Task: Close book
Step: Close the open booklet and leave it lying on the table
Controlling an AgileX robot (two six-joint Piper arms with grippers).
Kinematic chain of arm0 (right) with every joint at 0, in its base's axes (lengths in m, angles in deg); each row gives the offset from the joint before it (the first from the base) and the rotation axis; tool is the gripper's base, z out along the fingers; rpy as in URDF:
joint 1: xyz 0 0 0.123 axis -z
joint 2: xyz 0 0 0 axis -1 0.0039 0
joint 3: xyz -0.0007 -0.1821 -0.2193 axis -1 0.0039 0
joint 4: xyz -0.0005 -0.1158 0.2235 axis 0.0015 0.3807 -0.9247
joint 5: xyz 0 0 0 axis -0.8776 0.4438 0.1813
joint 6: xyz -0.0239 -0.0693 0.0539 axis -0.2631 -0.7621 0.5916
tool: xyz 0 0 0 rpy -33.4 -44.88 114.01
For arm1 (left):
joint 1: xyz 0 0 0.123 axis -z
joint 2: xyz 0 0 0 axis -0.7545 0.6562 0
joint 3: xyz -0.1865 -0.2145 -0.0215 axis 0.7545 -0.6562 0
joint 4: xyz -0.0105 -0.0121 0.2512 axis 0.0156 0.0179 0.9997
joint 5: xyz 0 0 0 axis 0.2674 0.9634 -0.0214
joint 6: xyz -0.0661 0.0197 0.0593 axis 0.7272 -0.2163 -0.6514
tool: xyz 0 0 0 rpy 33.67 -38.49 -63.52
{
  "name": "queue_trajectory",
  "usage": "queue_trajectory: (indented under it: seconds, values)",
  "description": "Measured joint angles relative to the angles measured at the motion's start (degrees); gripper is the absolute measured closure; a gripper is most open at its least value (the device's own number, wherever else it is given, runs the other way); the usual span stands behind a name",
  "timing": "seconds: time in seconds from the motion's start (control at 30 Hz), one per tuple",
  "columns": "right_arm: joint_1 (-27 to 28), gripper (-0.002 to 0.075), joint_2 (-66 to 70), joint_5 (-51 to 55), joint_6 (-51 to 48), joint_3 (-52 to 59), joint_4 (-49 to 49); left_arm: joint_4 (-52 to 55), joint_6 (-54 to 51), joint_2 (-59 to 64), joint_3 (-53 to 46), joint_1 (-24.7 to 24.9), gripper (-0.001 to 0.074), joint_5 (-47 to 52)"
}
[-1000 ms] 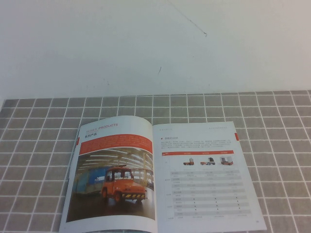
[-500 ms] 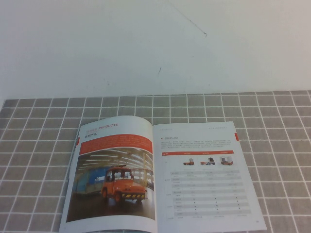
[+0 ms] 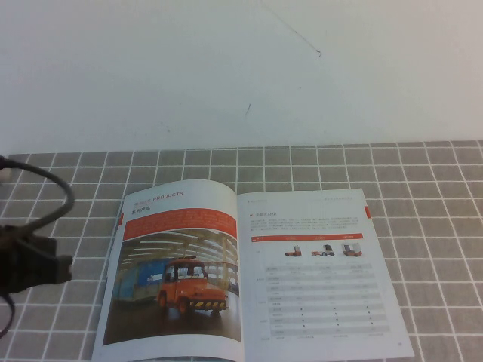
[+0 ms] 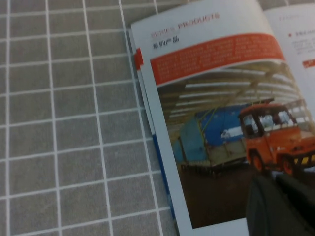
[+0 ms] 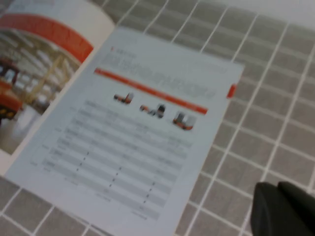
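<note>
An open book (image 3: 249, 271) lies flat on the grey, white-gridded cloth (image 3: 423, 196) that covers the near half of the counter, about in the middle, with its near edge running out of the high view. Its left page (image 3: 177, 264) carries an orange band under a printed heading and a large photograph of an orange truck (image 3: 189, 285) in a hall. Its right page (image 3: 317, 279) shows three small vehicle pictures above a pale table of rows. The left page arches up a little near the spine, and the edges of the pages beneath it show along its left side.

The left arm (image 3: 30, 265), dark and trailing a looped cable (image 3: 56, 185), stands at the left edge of the scene, to the left of the book and apart from it. In its wrist view the left end effector (image 4: 280, 206) appears as a dark shape over the near part of the left page (image 4: 221, 123). Whether it is wide or narrow cannot be told.

The right end effector (image 5: 285, 209) shows only in its own wrist view, as a dark shape above the gridded cloth (image 5: 275, 123), just to the right of the right page (image 5: 138, 137). Its state cannot be told either.

Beyond the cloth's far edge stretches a white surface (image 3: 151, 68), which bears a thin dark scratch (image 3: 290, 30).
</note>
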Motion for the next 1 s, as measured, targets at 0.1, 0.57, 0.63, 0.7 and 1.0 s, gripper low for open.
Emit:
queue_trajectory:
  seconds: [0.1,0.57,0.63,0.7,1.0]
  values:
    - [-1.06,0.0729,10.15,0.0,-7.85,-0.52,-6.93,-0.91,-1.36,6.25,0.5,0.0,0.0738,0.02]
    - [-16.58,0.0729,39.43,-11.56,-14.56,-10.08,-14.02,-2.01,-1.74,22.42,0.77,0.0,0.0738,-5.86]
    - [-16.8,0.0729,42.24,-12.22,-15.19,-10.19,-13.91,-1.89,-1.74,23.97,1.03,0.0,0.0738,-6.45]
    - [-16.8,0.0729,45.14,-13.11,-15.57,-10.19,-13.68,-1.58,-1.74,25.73,1.12,-0.1,0.0738,-6.81]
    - [-16.8,0.0728,51.71,-15.31,-18.32,-11.19,-13.65,-1.58,1.47,34.35,1.12,-0.56,0.0738,-13.67]
